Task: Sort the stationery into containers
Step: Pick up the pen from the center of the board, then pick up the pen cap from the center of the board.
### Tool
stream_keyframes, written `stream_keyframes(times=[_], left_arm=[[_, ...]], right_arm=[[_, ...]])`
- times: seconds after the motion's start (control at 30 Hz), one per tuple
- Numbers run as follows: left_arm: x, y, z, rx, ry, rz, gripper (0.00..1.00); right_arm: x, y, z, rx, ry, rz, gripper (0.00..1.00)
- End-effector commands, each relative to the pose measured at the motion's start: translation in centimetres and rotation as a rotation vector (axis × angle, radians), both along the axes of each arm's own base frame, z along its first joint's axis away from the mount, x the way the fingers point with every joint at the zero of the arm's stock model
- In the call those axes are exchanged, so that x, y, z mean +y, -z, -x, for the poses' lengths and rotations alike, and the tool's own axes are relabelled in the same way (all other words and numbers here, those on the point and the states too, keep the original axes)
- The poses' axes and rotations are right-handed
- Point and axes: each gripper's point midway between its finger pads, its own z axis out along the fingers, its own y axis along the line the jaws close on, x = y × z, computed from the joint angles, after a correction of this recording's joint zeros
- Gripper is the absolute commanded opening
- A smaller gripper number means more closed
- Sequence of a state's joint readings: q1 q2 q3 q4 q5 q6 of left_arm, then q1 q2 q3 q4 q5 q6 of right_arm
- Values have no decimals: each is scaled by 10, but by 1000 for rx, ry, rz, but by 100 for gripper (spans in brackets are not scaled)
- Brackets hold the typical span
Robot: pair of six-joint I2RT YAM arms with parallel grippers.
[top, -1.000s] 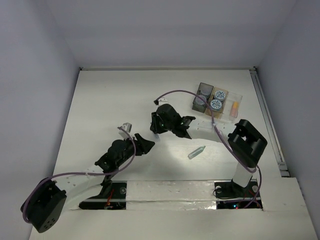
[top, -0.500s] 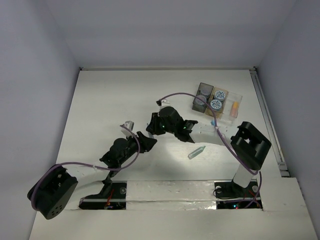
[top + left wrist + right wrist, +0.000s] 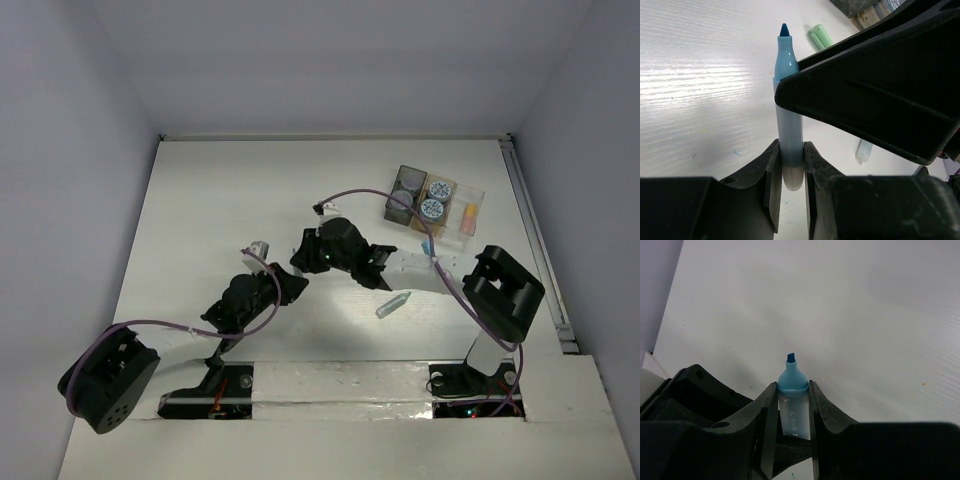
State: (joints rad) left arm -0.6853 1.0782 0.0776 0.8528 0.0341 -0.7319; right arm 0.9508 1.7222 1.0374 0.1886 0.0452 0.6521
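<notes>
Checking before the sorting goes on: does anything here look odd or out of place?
Yes. The light blue marker has no cap and its tip is bare. Both the left end effector and the right end effector clamp it at once.

Uncapped light blue marker (image 3: 790, 140) gripped; mint stick (image 3: 393, 305) lies apart from trays (image 3: 392, 207)

lab test cell: white table (image 3: 220, 180) boxed by bare walls (image 3: 330, 60)

Fixed overhead view facing down, both wrist views close, sharing blue marker (image 3: 788, 125)
</notes>
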Motion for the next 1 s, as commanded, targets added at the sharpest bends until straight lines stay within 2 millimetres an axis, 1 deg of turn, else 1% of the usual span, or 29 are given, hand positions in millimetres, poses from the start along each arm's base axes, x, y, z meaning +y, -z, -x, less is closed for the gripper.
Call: stream_keyframes(times=[0.0, 0.03, 0.07, 0.1, 0.13, 0.17, 0.2, 0.23, 0.27, 0.3, 0.33, 0.37, 0.4, 0.43, 0.47, 0.5, 0.57, 0.6, 0.67, 0.7, 0.73, 0.77, 0.8, 0.87, 0.9, 0.93, 0.97], left_arm=[[-10, -40, -7, -121, 28, 61, 0], [-10, -37, -4, -118, 41, 58, 0], [-11, -40, -2, -126, 48, 65, 0], [-11, -41, 0, -130, 57, 64, 0], [-12, -39, 3, -126, 75, 54, 0], [-11, -43, 4, -138, 82, 59, 0], [-12, -44, 6, -143, 92, 57, 0], [-13, -43, 10, -137, 114, 49, 0], [-13, -45, 11, -152, 126, 40, 0], [-14, -49, 15, -161, 151, 40, 0], [-15, -50, 17, -169, 164, 37, 0], [-16, -54, 19, -191, 180, 32, 0], [-16, -60, 21, -211, 191, 39, 0], [-18, -63, 24, -217, 215, 37, 0], [-19, -65, 25, -227, 223, 39, 0], [-19, -69, 26, -247, 231, 39, 0], [-19, -73, 28, -263, 242, 41, 0], [-19, -73, 28, -271, 245, 37, 0], [-19, -75, 31, -286, 258, 43, 0], [-20, -75, 32, -291, 266, 44, 0], [-19, -74, 34, -294, 273, 42, 0], [-19, -73, 35, -293, 276, 43, 0], [-20, -75, 37, -297, 288, 47, 0], [-19, -80, 39, -312, 290, 56, 0], [-19, -81, 40, -317, 289, 61, 0], [-17, -79, 40, -312, 286, 57, 0], [-16, -84, 41, -329, 284, 66, 0]], right_arm=[[-1, -23, 3, -45, 16, -39, 22], [-5, -33, 2, -68, 27, -44, 37], [-10, -38, 0, -74, 34, -49, 45], [-20, -43, -9, -79, 55, -58, 51], [-30, -42, -10, -71, 66, -60, 61], [-40, -61, -10, -90, 70, -99, 64], [-50, -68, -14, -99, 85, -116, 66], [-70, -72, -25, -106, 128, -122, 68], [-87, -67, -26, -103, 151, -108, 68], [-106, -78, -27, -119, 190, -108, 67], [-132, -75, -40, -120, 268, -81, 53], [-155, -70, -47, -120, 345, -48, 41], [-180, -57, -42, -88, 394, -8, 28], [-210, -51, -53, -78, 485, 8, 13], [-229, -39, -51, -48, 529, 45, 9], [-250, -23, -43, -10, 574, 95, 7], [-290, -10, -44, 13, 689, 156, 6], [-304, -1, -39, 41, 721, 202, 9], [-328, 12, -38, 63, 762, 296, 51], [-345, 22, -36, 118, 793, 341, 72], [-343, 27, -44, 162, 762, 351, 85], [-340, 31, -45, 182, 707, 375, 87], [-343, 36, -43, 213, 703, 419, 87], [-349, 35, -56, 206, 708, 477, 84], [-352, 37, -56, 220, 710, 505, 83], [-354, 36, -59, 218, 717, 524, 81], [-362, 38, -65, 214, 731, 561, 80]])
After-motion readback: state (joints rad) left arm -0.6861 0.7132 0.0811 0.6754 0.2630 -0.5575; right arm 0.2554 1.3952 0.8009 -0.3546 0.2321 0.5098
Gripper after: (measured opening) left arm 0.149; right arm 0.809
